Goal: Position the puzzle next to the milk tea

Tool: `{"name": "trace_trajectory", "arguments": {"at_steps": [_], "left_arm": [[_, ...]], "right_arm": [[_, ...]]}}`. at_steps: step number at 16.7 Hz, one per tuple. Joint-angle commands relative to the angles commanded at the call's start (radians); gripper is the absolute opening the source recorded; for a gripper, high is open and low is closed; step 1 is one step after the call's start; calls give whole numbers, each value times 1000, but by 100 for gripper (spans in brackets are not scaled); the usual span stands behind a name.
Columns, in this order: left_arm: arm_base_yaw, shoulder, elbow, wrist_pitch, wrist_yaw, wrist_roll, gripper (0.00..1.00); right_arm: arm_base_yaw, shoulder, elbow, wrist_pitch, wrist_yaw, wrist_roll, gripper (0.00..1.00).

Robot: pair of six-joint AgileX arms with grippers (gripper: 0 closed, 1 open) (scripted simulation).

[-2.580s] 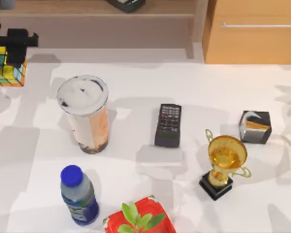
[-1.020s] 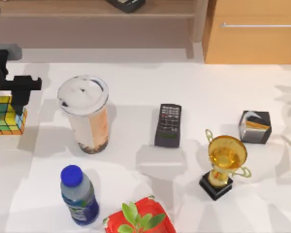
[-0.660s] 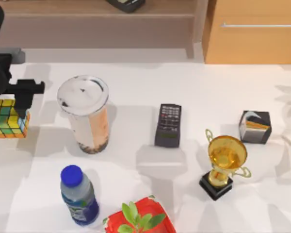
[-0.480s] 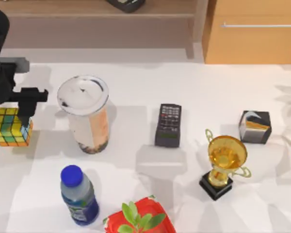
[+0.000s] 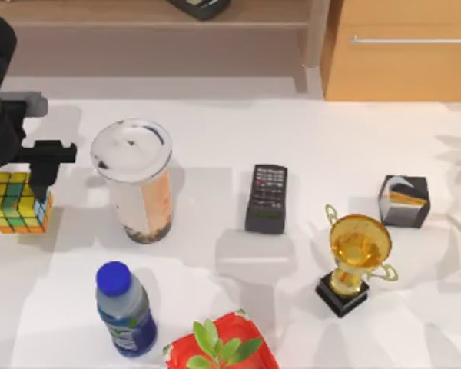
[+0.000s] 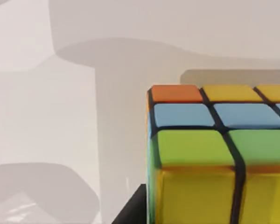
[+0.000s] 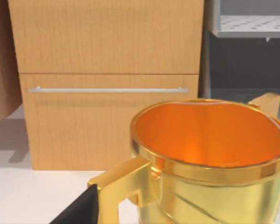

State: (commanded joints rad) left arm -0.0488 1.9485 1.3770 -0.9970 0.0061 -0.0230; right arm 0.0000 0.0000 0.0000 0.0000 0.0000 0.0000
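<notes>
White tabletop runs below a wooden cabinet; the milk tea stands upright on it, and the left hand sits well to its left, clamped on the puzzle, which is apart from the cup. Beyond the milk tea to its right lie a remote, a gold trophy and a black cube; a blue-capped bottle stands just in front of it; the right hand is apart from the milk tea.

White table; milk tea, remote, trophy.

Left gripper holds the puzzle left of the milk tea.
</notes>
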Motion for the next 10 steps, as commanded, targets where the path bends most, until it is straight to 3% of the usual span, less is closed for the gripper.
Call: {"name": "trace_trajectory", "arguments": {"at_steps": [9, 10], "left_arm": [[0, 0, 0, 0, 0, 0, 98], [0, 0, 0, 0, 0, 0, 100]], "right_arm": [[0, 0, 0, 0, 0, 0, 100], [0, 0, 0, 0, 0, 0, 100]]}}
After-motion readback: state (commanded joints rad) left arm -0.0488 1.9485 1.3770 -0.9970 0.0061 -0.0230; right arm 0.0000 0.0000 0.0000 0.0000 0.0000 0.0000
